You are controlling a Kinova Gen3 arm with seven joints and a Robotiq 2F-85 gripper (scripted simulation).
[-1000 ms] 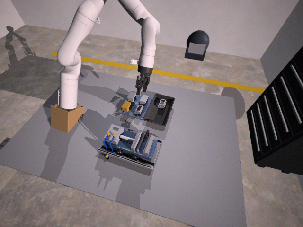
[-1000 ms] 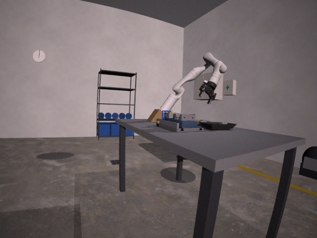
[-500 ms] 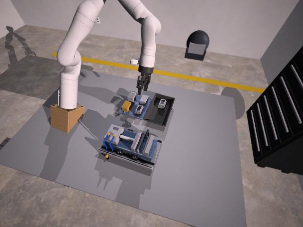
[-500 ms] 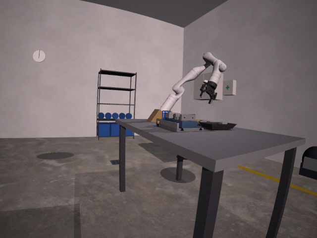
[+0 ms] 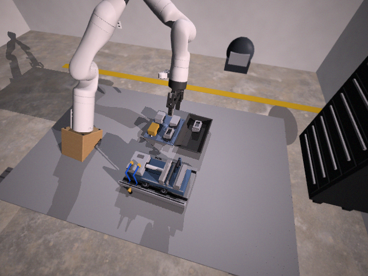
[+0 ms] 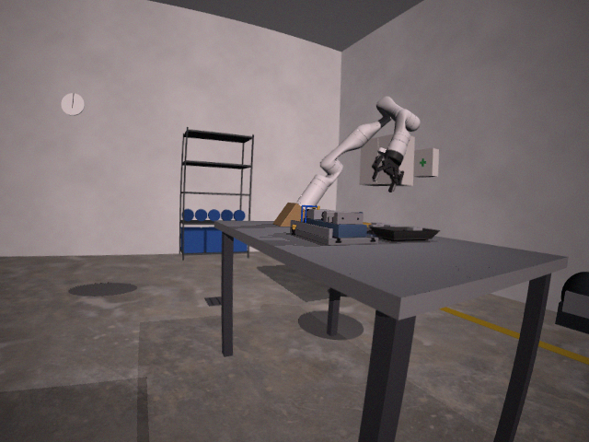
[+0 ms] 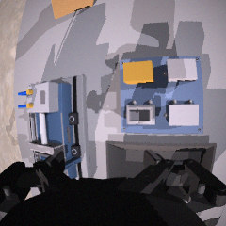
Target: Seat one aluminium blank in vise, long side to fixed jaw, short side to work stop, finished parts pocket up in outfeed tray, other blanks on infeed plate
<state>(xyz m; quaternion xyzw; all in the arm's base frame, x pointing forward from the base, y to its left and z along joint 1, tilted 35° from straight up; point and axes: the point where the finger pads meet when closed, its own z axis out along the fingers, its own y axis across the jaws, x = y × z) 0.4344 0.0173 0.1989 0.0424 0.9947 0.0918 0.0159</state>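
The gripper (image 6: 387,178) hangs high above the table (image 5: 243,178) with its fingers (image 6: 393,185) spread wide and nothing between them. In the top view it sits over the far side of the blue plate (image 5: 150,137), pointing down.

On that plate, the wrist view shows four pieces. An orange block (image 7: 137,72) lies at one far corner, with a plain grey block (image 7: 182,70) next to it. In the nearer row a second plain grey block (image 7: 183,114) lies beside a grey part with a dark pocket (image 7: 140,114), pocket facing up. All four look flat on the plate and apart from one another, though small pins between the rows are hard to make out.

Just beside the plate stands the black tray (image 5: 207,130). Another pocketed part (image 5: 196,125) lies on its floor, pocket up.

Nearer the table's front sits the vise (image 5: 184,175), on a blue base. Two blue hoses (image 5: 127,175) run into the block at one end. The narrow gap (image 5: 175,171) between the grey blocks looks dark, and from here it seems to hold no piece.

The arm rises from a wooden-coloured pedestal (image 5: 71,148) at the table's edge.
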